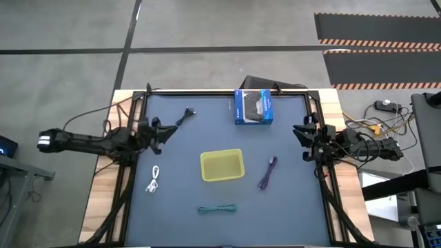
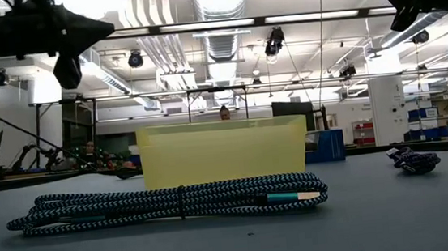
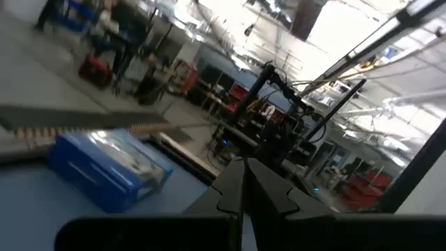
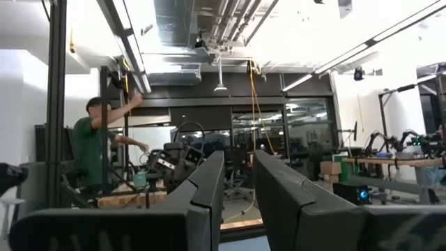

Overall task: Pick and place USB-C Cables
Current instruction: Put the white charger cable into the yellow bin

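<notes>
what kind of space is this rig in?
Probably a robotics lab or industrial workshop: exposed ceiling ducts, more robot arms on benches in the background, and hazard-striped floor tape beside the table.

Blue table [image 1: 289,207] — yellow bin [image 1: 222,165], blue box [image 1: 253,107], black [image 1: 186,115], white [image 1: 154,179], purple [image 1: 268,172], teal cables [image 1: 217,208].

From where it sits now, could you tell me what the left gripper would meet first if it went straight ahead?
Probably the right arm: the left gripper, fingers shut, points toward the table's far side, and the blue box lies a little off its line.
</notes>
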Robot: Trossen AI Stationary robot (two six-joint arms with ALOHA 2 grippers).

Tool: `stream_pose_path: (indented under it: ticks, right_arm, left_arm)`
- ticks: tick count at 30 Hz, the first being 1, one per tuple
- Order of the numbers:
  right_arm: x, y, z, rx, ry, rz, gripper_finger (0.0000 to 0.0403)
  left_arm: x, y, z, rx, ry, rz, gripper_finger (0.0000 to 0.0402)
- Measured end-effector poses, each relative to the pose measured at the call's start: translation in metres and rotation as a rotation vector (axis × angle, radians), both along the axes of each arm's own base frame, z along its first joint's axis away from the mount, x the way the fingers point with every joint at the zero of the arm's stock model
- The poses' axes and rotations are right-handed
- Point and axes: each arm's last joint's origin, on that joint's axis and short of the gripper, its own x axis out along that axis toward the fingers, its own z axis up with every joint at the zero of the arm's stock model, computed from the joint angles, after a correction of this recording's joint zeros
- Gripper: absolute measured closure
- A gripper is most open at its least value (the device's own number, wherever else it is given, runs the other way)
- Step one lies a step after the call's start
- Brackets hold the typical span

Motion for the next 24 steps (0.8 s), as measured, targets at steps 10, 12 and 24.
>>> stream_pose_path:
  ticks: [10,12,24]
  right_arm:
    - [0.000,0.000,0.000,-0.014,0.003,-0.007,0.0335]
    - [0.000,0.000,0.000,-0.016,0.004,-0.008,0.0335]
    - [0.000,0.000,-0.001,-0.021,0.013,-0.011,0.0335]
  left_arm:
    - [0.038,-0.003,-0.011,-0.424,0.553,-0.006,0.0402]
    - [0.042,-0.005,-0.010,-0.531,0.716,0.000,0.0402]
    - [0.055,-0.042,-0.022,-0.841,1.562,0.074,0.0402]
